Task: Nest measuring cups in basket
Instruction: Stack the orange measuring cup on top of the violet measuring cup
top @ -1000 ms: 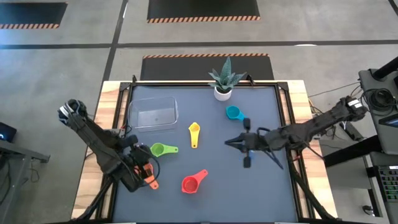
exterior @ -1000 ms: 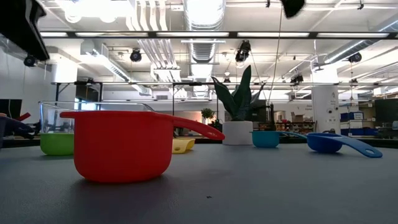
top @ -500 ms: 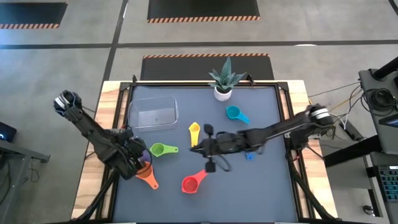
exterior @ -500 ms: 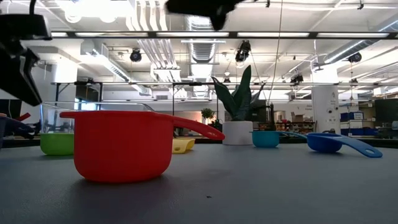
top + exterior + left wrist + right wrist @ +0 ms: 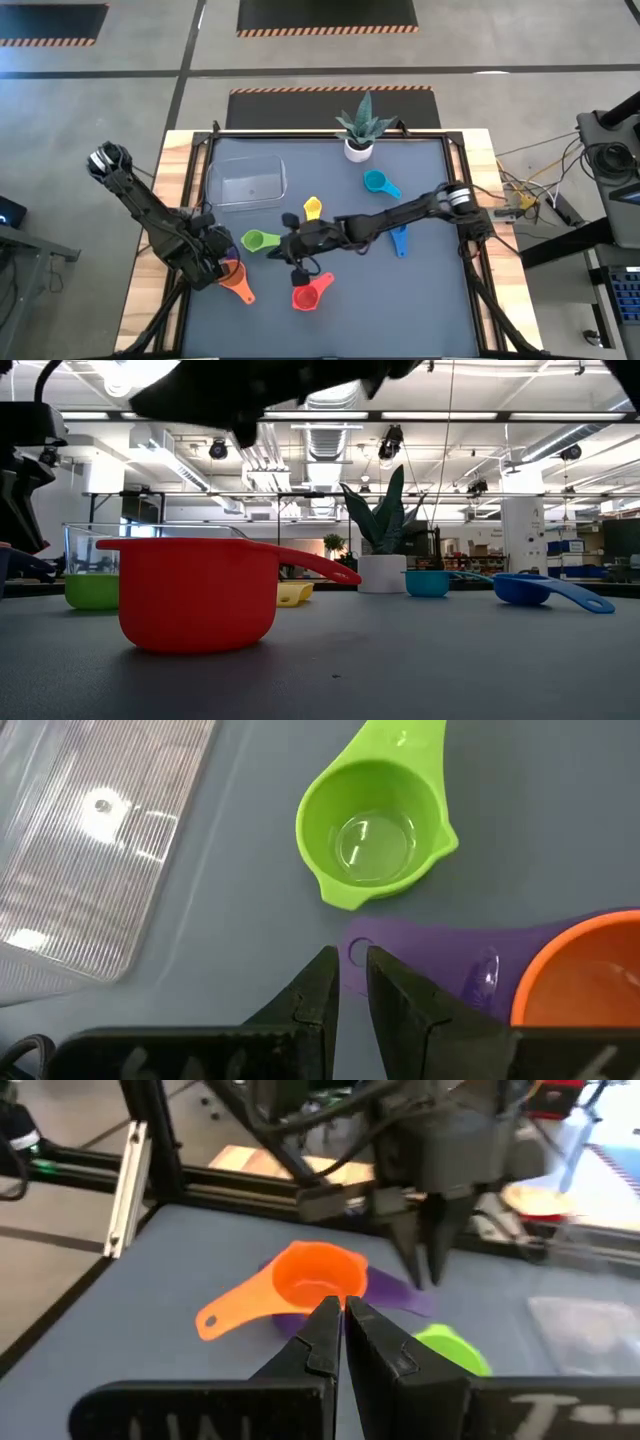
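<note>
My left gripper (image 5: 216, 262) (image 5: 350, 988) hangs shut just above the purple cup's handle (image 5: 420, 945); I see no touch. The orange cup (image 5: 237, 281) (image 5: 316, 1279) sits nested on the purple cup (image 5: 398, 1291). The green cup (image 5: 256, 241) (image 5: 375, 832) lies beside them, upright on its base. My right gripper (image 5: 284, 248) (image 5: 340, 1322) is shut and reaches across the table, level, above the gap between the green cup and the red cup (image 5: 305, 296) (image 5: 200, 595). Yellow (image 5: 312, 210), teal (image 5: 376, 181) and blue (image 5: 400, 241) cups rest on the mat. The clear basket (image 5: 247, 183) holds nothing.
A small white pot with a plant (image 5: 358, 146) stands at the far edge, right of the basket. My right arm (image 5: 400, 213) stretches over the middle of the table, above the yellow and blue cups. Bare mat lies along the near edge, right of the red cup.
My right arm has swept from the table's right half toward the left, its gripper ending above the green and red cups. My left gripper has come down closer to the purple cup's handle.
</note>
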